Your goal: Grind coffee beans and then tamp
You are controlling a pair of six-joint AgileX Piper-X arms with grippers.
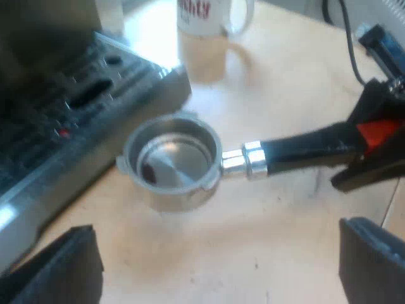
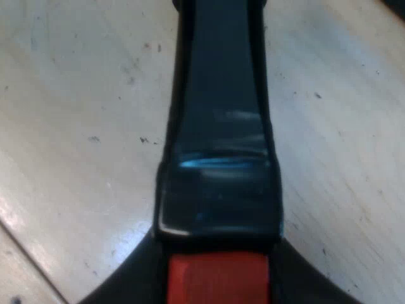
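Closest of all, seen from the right wrist, was a dark glossy handle finishing in a red end. Fingers of the right gripper hugged both sides of that red end and looked clenched on it.

Seen from the left wrist, the handle belonged to the metal holder. It appeared to rest on the pale wooden table, with its basket open upward and bare but for one dark speck.

With the basket as the dial's centre:
- The handle ran toward three o'clock.
- A mug stood near twelve.
- The espresso machine sat just beside it at ten.
- The left gripper hovered near six, its fingers spread wide, released and empty.

The holder looked rigid and probably heavy at the steel basket. A grip on the far red end would likely leave it nose-heavy, and the smooth handle could twist. A hold nearer the metal collar would probably be steadier.
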